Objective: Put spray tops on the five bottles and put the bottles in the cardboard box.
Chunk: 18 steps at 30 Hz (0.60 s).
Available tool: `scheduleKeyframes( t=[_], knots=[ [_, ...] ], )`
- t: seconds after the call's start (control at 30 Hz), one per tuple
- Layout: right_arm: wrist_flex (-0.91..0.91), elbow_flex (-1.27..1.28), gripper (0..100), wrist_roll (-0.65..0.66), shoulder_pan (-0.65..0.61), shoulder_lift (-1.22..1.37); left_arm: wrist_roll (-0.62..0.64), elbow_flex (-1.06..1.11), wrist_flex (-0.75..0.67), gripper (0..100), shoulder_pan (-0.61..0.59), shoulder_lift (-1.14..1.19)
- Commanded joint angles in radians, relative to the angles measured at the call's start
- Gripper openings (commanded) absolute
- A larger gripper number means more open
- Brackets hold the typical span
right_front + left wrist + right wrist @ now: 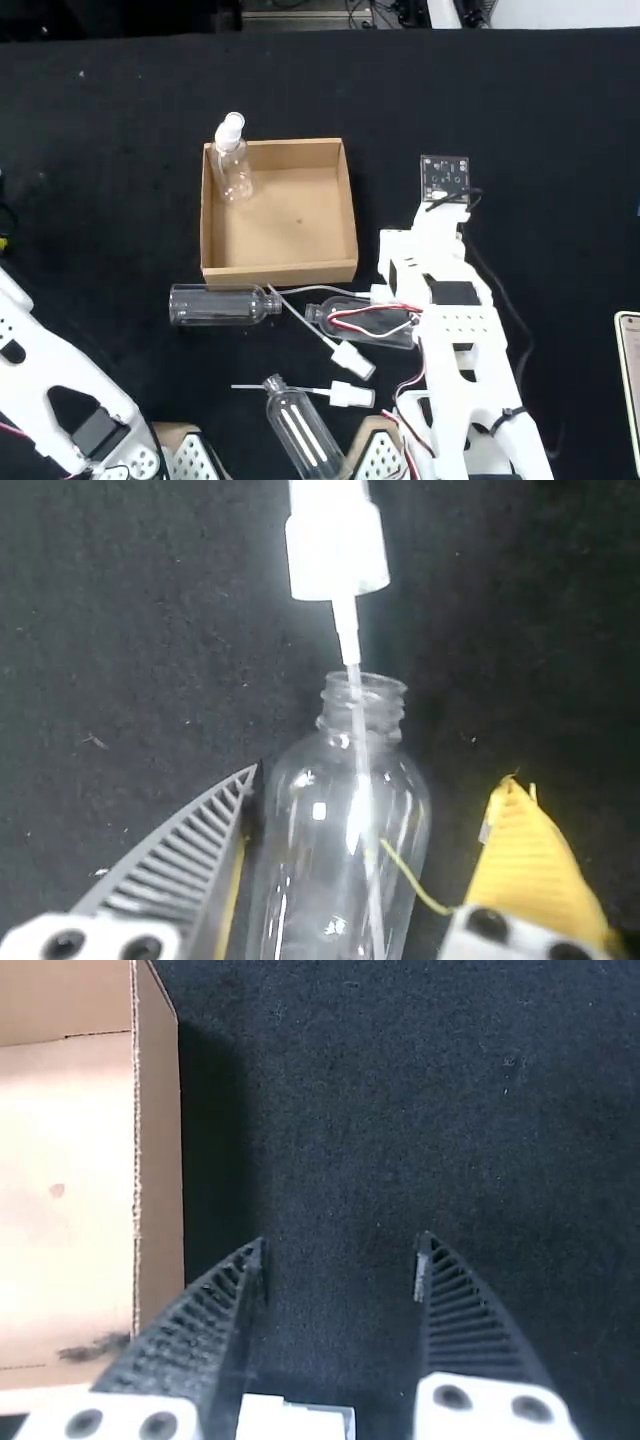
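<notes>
Left jaws released, straddling a capless bottle (340, 860) on the surface (120, 630), spray top (335, 540) just off its neck; right jaws released beside cardboard box (155, 1160).

Five bottles (232, 172) (222, 305) (360, 335) (300, 432), five spray tops (231, 127) (352, 359) (352, 395) and one cardboard box (280, 271).

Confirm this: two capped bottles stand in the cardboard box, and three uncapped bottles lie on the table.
Wrong count: the high view shows one capped bottle standing in the cardboard box, not two. Four uncapped bottles lie on the table, not three.
</notes>
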Motion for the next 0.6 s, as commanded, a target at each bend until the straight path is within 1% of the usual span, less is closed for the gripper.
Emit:
scheduleKeyframes(
  t=[0.0,0.27,0.4,0.57],
  knots=[
    [-0.025,-0.007,20.8,0.003,0.018,-0.051,-0.017,-0.093,0.014,32,-0.015,0.008],
    [-0.025,-0.007,20.8,0.003,0.018,-0.051,-0.017,-0.186,0.152,32,-0.004,0.023],
    [-0.025,-0.008,20.8,0.003,0.018,-0.051,-0.017,-0.191,0.192,32,-0.004,0.025],
    [-0.025,-0.008,20.8,0.003,0.018,-0.051,-0.018,-0.199,0.287,31,0.013,0.025]
  ],
)
